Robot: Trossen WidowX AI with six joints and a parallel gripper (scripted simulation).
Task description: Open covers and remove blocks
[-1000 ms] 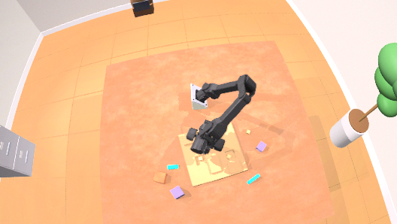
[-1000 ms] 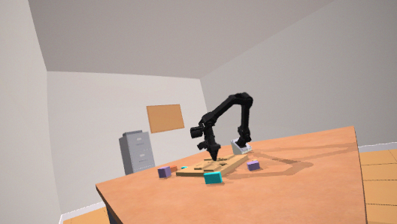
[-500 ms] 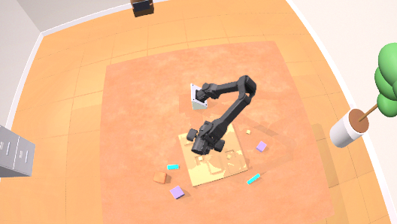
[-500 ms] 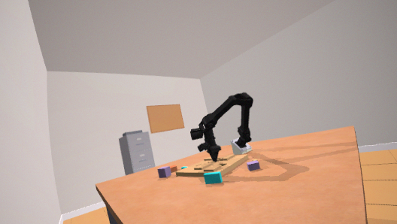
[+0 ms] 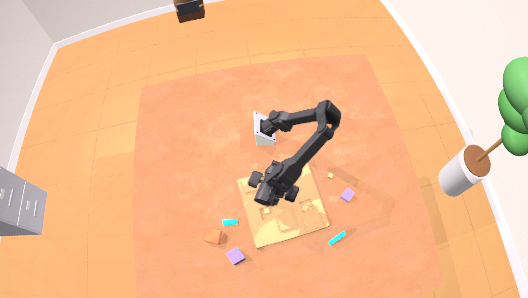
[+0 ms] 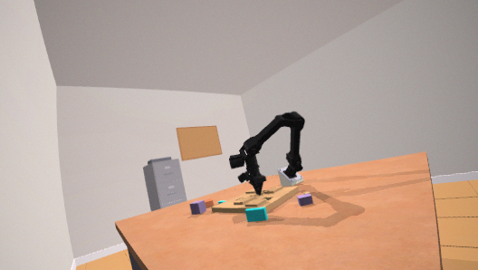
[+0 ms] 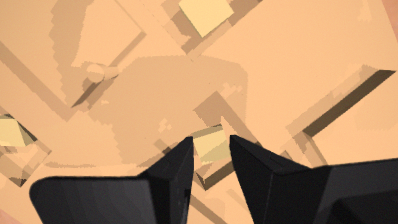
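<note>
The tan puzzle board (image 5: 261, 237) (image 6: 228, 209) (image 7: 310, 50) lies under the arm. My gripper (image 6: 259, 193) (image 7: 211, 142) is low over it, above a pale yellow block (image 7: 212, 149) that sits in a well. A second yellow block (image 7: 206, 16) sits in a well at the top of the wrist view, and a third yellow block (image 7: 10, 133) in a well at its left edge. A cover with a small round knob (image 7: 95, 73) shows at the upper left of the wrist view. Cover edges blend into the board, and the arm hides part of it in the top view.
A small yellow block (image 5: 330, 175) and a purple block (image 5: 347, 195) (image 6: 305, 199) lie right of the board. A cyan block (image 5: 337, 238) (image 6: 256, 214) lies near its corner. Another cyan block (image 5: 230, 222), an orange block (image 5: 213, 236) and a purple block (image 5: 235, 256) (image 6: 197, 207) lie left.
</note>
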